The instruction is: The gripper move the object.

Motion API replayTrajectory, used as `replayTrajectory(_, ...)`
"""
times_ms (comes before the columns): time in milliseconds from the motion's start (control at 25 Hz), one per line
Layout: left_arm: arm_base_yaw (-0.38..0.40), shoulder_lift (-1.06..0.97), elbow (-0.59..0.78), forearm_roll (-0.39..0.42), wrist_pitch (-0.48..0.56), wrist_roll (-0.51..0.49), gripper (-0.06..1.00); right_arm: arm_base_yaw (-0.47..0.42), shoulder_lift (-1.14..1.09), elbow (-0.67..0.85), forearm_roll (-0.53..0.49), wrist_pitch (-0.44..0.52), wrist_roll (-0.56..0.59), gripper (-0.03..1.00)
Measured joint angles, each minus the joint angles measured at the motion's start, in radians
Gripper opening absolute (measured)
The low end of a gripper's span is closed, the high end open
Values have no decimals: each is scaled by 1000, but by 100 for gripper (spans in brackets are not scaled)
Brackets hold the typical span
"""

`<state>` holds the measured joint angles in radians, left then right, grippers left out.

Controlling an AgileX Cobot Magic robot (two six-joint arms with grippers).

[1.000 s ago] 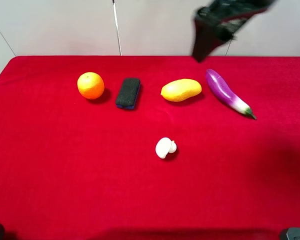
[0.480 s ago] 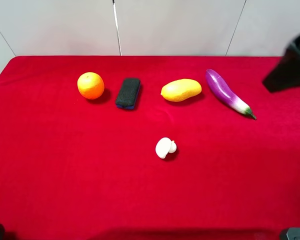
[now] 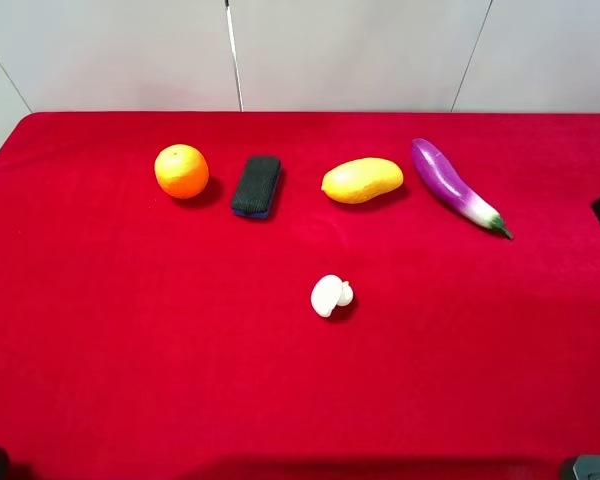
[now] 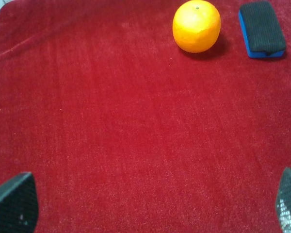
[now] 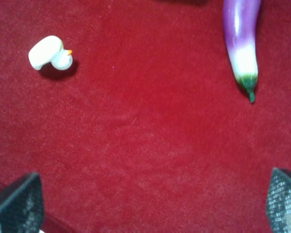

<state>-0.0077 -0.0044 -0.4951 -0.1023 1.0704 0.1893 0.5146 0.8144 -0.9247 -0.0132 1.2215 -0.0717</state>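
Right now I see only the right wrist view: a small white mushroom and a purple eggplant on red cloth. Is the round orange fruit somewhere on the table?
Observer: Yes. In the exterior high view the round orange fruit stands at the left end of the back row.
Operator: Is anything beside it?
Observer: A black-topped blue eraser block lies just to its right, not touching it.
Operator: Does the left gripper hold the fruit?
Observer: No. The left gripper is open and the fruit lies free ahead of it.
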Motion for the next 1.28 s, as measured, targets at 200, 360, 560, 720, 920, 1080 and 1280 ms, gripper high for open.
replayTrajectory(200, 0, 0, 0, 0, 0, 0, 98, -22, -101, 107, -4, 1, 34, 69)
replayTrajectory(360, 0, 0, 0, 0, 0, 0, 98, -133, -176, 184, -4, -4, 57, 69)
replayTrajectory(560, 0, 0, 0, 0, 0, 0, 98, -312, -301, 260, -4, -65, 63, 69)
replayTrajectory(720, 0, 0, 0, 0, 0, 0, 98, -393, -397, 314, -2, -107, 63, 69)
replayTrajectory(920, 0, 0, 0, 0, 0, 0, 98, -456, -529, 367, -1, -160, 64, 69)
replayTrajectory(1080, 0, 0, 0, 0, 0, 0, 98, -484, -634, 408, 0, -179, 64, 69)
replayTrajectory(1280, 0, 0, 0, 0, 0, 0, 98, -533, -753, 423, 3, -193, 64, 69)
